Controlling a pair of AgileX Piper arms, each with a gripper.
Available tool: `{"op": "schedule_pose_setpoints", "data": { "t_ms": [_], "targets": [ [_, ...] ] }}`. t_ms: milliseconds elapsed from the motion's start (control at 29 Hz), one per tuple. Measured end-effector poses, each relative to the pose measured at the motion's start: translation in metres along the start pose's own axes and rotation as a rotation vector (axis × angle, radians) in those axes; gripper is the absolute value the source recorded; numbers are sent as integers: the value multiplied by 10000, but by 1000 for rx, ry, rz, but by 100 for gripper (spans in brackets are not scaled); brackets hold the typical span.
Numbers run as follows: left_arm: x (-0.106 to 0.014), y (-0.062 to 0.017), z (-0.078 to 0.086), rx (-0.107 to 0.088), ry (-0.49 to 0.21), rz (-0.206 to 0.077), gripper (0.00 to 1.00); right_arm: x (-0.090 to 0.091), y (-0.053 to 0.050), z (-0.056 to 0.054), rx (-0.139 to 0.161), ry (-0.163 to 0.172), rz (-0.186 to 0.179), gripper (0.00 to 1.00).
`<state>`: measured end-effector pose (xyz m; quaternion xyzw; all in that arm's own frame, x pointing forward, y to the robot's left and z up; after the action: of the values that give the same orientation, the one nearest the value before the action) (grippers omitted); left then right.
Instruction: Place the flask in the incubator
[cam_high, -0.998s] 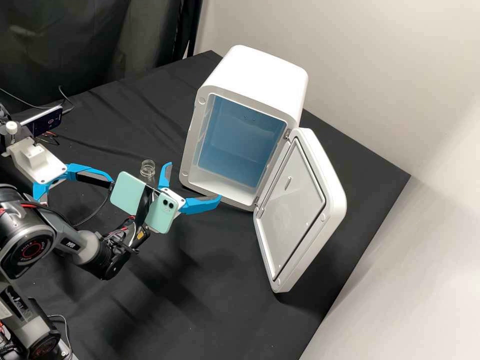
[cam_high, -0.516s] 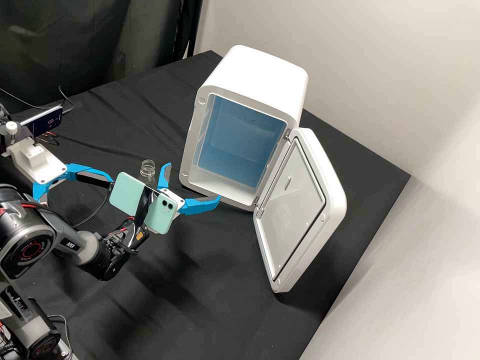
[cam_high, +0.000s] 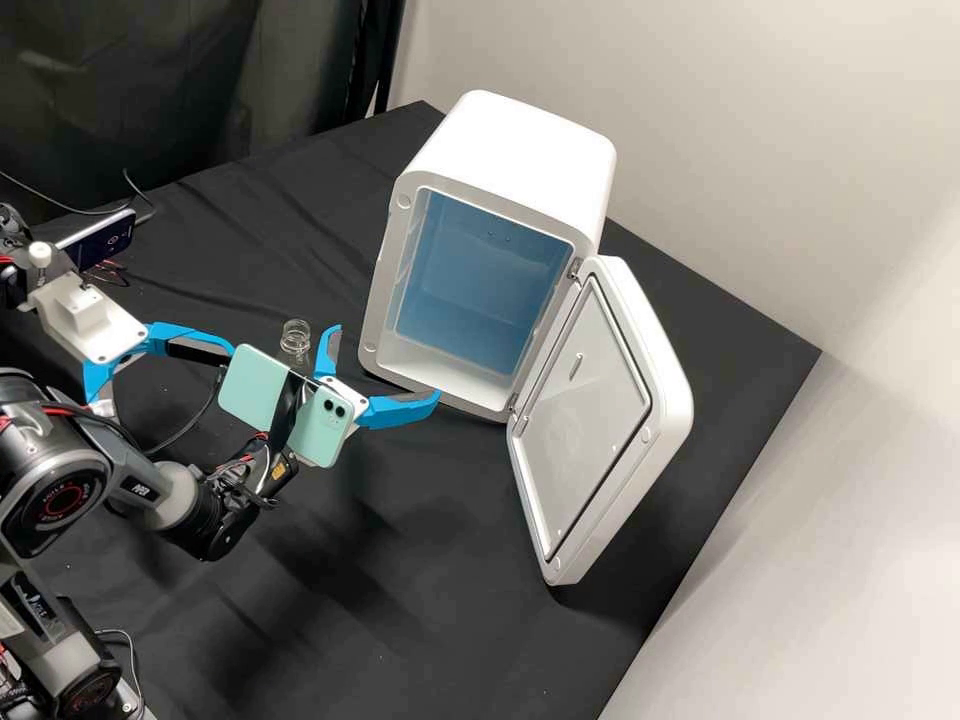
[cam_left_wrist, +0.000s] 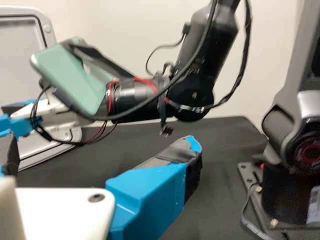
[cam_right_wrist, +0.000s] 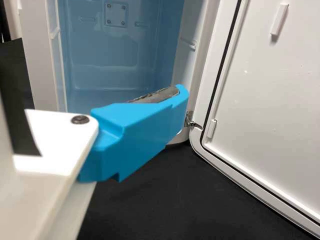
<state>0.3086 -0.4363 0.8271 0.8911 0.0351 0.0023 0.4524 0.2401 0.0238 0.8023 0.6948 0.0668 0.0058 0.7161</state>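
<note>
Flask (cam_high: 295, 338) not yet inside; incubator (cam_high: 520, 140) door (cam_high: 600, 400) open.
Flask stands free, centre left; right claw (cam_high: 386, 363) and left claw (cam_high: 160, 380) both spread wide, gripping nothing.

Incubator (cam_high: 520, 150) and flask (cam_high: 295, 336) on black bench (cam_high: 420, 580)

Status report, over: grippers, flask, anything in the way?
Left gripper open, right gripper open. Flask upright on bench, ungripped, beside right gripper. Incubator door open.

Bright even room light, soft diffuse shadows
</note>
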Motion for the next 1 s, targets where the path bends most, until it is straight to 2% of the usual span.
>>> {"op": "schedule_pose_setpoints", "data": {
  "t_ms": [344, 413, 620, 723, 826, 861, 930, 998],
  "targets": [
    [16, -51, -198, -13, 63, -17, 100, 2, -14, -15, 0, 7, -6, 100],
    [18, -62, -237, -23, 76, -20, 100, 2, -14, -15, 0, 7, -6, 100],
    [-24, -55, -406, -18, 93, -27, 100, 3, -18, -20, 0, 8, -8, 100],
    [-133, -11, -555, -40, 121, -19, 100, 5, -34, -36, 0, 15, -14, 100],
    [-246, 67, -679, -67, 148, 5, 100, 6, -45, -48, 0, 21, -19, 100],
    [-270, 71, -701, -77, 155, 6, 100, 6, -50, -53, 0, 23, -21, 100],
    [-325, 99, -736, -89, 163, 15, 100, 7, -57, -61, 0, 26, -24, 100],
    [-379, 128, -745, -88, 161, 21, 100, 7, -61, -65, 0, 28, -26, 100]
  ]
}}
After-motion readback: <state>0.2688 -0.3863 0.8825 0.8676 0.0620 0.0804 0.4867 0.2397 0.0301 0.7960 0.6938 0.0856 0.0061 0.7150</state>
